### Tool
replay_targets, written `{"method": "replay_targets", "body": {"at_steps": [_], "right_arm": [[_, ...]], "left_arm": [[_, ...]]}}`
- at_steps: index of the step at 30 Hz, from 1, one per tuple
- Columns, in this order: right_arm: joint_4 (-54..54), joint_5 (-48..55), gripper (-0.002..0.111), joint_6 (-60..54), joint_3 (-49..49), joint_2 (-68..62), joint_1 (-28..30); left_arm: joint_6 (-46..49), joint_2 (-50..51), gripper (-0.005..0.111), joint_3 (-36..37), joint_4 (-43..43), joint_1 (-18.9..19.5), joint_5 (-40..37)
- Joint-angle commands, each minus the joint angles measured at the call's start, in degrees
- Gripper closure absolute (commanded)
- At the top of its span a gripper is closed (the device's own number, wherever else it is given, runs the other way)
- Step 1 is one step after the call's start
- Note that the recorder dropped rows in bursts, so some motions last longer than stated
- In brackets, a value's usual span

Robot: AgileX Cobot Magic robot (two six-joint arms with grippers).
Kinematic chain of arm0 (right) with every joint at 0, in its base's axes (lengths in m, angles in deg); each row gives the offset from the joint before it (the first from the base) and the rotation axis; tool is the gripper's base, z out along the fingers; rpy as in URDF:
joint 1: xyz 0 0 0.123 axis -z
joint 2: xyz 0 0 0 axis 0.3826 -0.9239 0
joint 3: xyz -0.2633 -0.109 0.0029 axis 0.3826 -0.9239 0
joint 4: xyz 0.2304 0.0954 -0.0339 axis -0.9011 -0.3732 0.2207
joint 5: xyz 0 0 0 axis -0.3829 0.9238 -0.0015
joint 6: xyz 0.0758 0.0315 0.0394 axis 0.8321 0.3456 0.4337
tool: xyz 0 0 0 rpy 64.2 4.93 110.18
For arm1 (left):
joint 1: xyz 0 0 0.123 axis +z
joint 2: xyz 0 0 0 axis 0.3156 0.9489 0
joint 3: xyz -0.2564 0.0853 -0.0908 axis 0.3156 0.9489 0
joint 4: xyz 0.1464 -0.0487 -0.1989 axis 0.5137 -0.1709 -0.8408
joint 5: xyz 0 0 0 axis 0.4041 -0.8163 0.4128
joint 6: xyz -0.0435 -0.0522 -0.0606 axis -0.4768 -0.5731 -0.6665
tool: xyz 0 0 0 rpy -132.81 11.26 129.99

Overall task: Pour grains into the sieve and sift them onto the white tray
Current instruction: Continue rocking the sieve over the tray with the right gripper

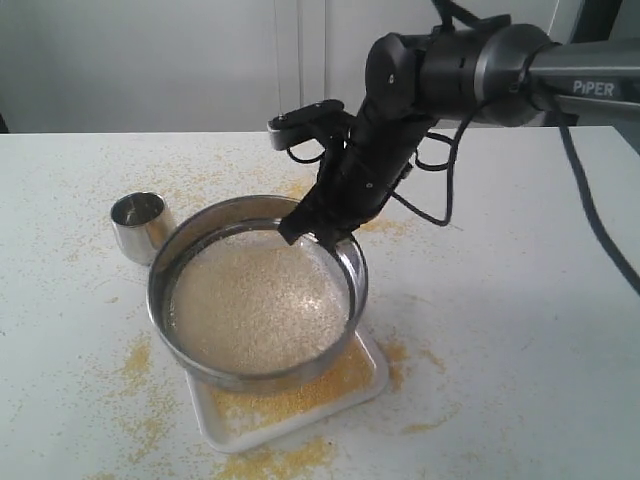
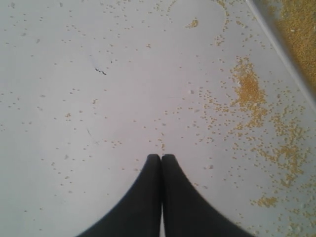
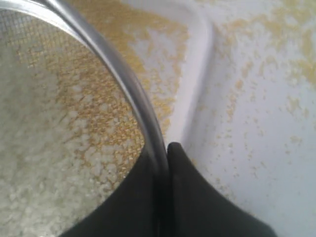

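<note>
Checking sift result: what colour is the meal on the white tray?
Yellow meal on the white tray, exterior view.

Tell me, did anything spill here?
Yes. Yellow grains lie scattered on the table all around the tray, not just in it. They should have landed on the tray under the sieve.

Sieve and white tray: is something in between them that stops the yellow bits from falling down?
Nothing visible does. The right gripper holds the sieve by its rim over the white tray. Yellow meal already lies on the tray, and pale granules sit in the sieve.
</note>
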Motion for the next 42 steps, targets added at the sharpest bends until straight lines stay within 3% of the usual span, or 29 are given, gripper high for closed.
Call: {"method": "replay_targets", "body": {"at_steps": [1, 2, 3, 6, 7, 9, 11, 12, 15, 16, 19, 20, 21, 23, 24, 25, 27, 28, 30, 31, 33, 34, 37, 38, 41, 42], "right_arm": [[9.97, -3.83, 0.108, 18.67, 0.20, 1.84, 0.51], [13.18, -5.24, 0.108, 30.14, 0.20, 1.92, 0.91], [10.35, -5.36, 0.108, 29.81, 0.20, 1.92, 1.01], [-8.22, 3.14, 0.108, -10.06, 0.20, 1.79, -0.88], [-8.95, 5.71, 0.108, -17.19, 0.20, 1.79, -0.95], [-0.35, 0.24, 0.108, -1.04, 0.20, 1.79, -0.23], [9.71, -3.89, 0.108, 27.73, 0.20, 1.79, 1.07], [9.05, -3.68, 0.108, 28.07, 0.20, 1.69, 1.20], [-2.03, 3.62, 0.108, -8.80, 0.20, 1.56, -0.43], [-0.26, 4.74, 0.108, -10.65, 0.20, 1.68, -0.42], [10.99, -1.94, 0.108, 25.10, 0.20, 1.68, 1.82], [8.21, -1.67, 0.108, 24.62, 0.20, 1.68, 2.03], [3.31, 0.43, 0.108, 16.56, 0.20, 1.39, 1.92], [-10.77, 8.95, 0.108, -10.27, 0.20, 1.14, 0.85], [-10.95, 10.01, 0.108, -16.45, 0.20, 1.28, 0.85], [-4.63, 5.49, 0.108, -9.04, 0.20, 1.51, 1.01], [6.68, -2.07, 0.108, 19.92, 0.20, 1.68, 2.63], [9.39, -3.41, 0.108, 27.76, 0.20, 1.68, 2.85], [2.86, -2.51, 0.108, 15.73, 0.20, 1.68, 2.12], [-4.50, 1.20, 0.108, 1.85, 0.20, 1.58, 0.97], [-6.40, 6.23, 0.108, -15.08, 0.20, 1.70, 0.06], [-1.77, 4.05, 0.108, -8.19, 0.20, 1.70, 0.06], [13.10, -3.08, 0.108, 29.14, 0.20, 1.70, 1.02], [11.39, -3.09, 0.108, 25.90, 0.20, 1.70, 0.74], [-0.97, 4.14, 0.108, -6.49, 0.20, 1.70, -2.05], [-0.05, 6.29, 0.108, -11.95, 0.20, 1.82, -2.52]], "left_arm": [[-0.16, -0.53, 0.106, 0.30, -0.39, 0.20, -0.35], [-0.16, -0.53, 0.106, 0.30, -0.39, 0.20, -0.35], [-0.16, -0.53, 0.106, 0.30, -0.39, 0.20, -0.35], [-0.16, -0.53, 0.106, 0.30, -0.39, 0.20, -0.35], [-0.16, -0.53, 0.106, 0.30, -0.40, 0.20, -0.24], [-0.16, -0.53, 0.106, 0.30, -0.40, 0.20, -0.24], [-0.16, -0.53, 0.106, 0.30, -0.40, 0.20, -0.24], [-0.16, -0.53, 0.106, 0.30, -0.40, 0.20, -0.24], [-0.16, -0.53, 0.106, 0.30, -0.40, 0.20, -0.24], [-0.16, -0.53, 0.106, 0.30, -0.40, 0.20, -0.24], [-0.16, -0.53, 0.106, 0.30, -0.40, 0.20, -0.24], [-0.16, -0.53, 0.106, 0.30, -0.40, 0.20, -0.24], [-0.16, -0.53, 0.106, 0.30, -0.40, 0.20, -0.24], [-0.16, -0.53, 0.106, 0.30, -0.40, 0.20, -0.24], [-0.16, -0.53, 0.106, 0.30, -0.40, 0.20, -0.24], [-0.16, -0.53, 0.106, 0.30, -0.40, 0.20, -0.24], [-0.16, -0.53, 0.106, 0.30, -0.40, 0.20, -0.24], [-0.16, -0.53, 0.106, 0.30, -0.40, 0.20, -0.24], [-0.16, -0.53, 0.106, 0.30, -0.40, 0.20, -0.24], [-0.16, -0.53, 0.106, 0.30, -0.40, 0.20, -0.24], [-0.16, -0.53, 0.106, 0.30, -0.40, 0.20, -0.24], [-0.16, -0.53, 0.106, 0.30, -0.40, 0.20, -0.24], [-0.16, -0.53, 0.106, 0.30, -0.40, 0.20, -0.24], [-0.16, -0.53, 0.106, 0.30, -0.40, 0.20, -0.24], [-0.16, -0.53, 0.106, 0.30, -0.40, 0.20, -0.24], [-0.16, -0.53, 0.106, 0.30, -0.40, 0.20, -0.24]]}}
